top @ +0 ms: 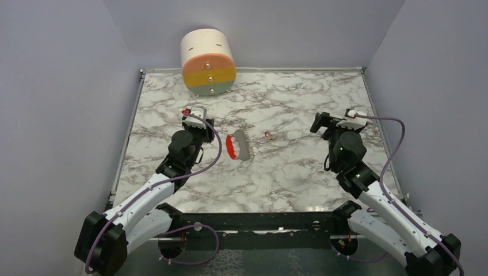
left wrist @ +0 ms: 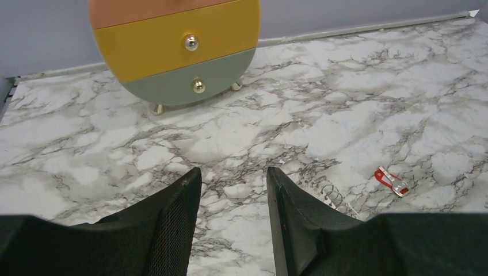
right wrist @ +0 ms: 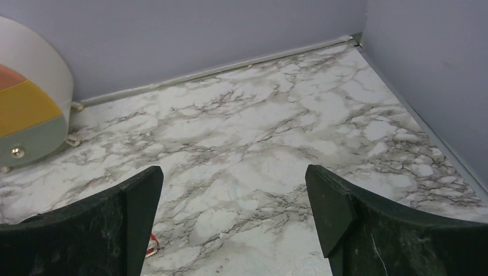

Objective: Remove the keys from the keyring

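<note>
**Inspector:** Location of the key?

**Assistant:** The key (top: 267,135), a small red-and-silver piece, lies flat on the marble table (top: 299,172), between the two arms and slightly nearer the right one. It is just to the right of a red-grey item (top: 237,146) and not touching it. I cannot make out a ring on the key at this size.

**Inspector:** Left gripper?

**Assistant:** The left gripper (left wrist: 233,172) sits well above the table with its fingers a modest gap apart. Only bare marble shows between them. In its wrist view the key lies off to the right, clear of the fingers. A wire coil (left wrist: 331,194) shows just beside the right finger.

**Inspector:** Right gripper?

**Assistant:** The right gripper (right wrist: 233,169) is spread wide and holds nothing. It is on the right side of the table, well apart from the key. A red bit (right wrist: 152,246) peeks out at the inner edge of its left finger. It is mostly hidden, and I cannot tell what it is.

**Inspector:** Other items?

**Assistant:** A round drawer unit (top: 208,62) stands at the back wall, left of centre. It is banded pink, yellow and grey-green, with small metal knobs. Nothing touches it.
</note>
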`<state>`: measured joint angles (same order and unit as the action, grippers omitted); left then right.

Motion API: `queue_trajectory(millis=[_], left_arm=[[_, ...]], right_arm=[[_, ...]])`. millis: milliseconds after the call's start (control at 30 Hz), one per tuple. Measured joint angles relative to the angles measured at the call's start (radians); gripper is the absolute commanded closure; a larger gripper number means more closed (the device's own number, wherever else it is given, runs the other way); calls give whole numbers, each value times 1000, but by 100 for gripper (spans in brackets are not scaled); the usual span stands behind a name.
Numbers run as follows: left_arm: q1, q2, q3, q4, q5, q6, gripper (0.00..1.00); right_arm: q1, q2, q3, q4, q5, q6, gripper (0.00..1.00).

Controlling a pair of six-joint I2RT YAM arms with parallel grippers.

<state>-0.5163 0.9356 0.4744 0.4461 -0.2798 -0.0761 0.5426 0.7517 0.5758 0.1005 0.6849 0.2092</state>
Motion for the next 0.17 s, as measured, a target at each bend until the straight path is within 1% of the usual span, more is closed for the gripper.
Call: queue_trajectory(millis=[167], left_arm=[[0, 0, 0, -11, -1, 0, 52]], right_arm=[[-1, -13, -7, 1, 69, 11, 4]])
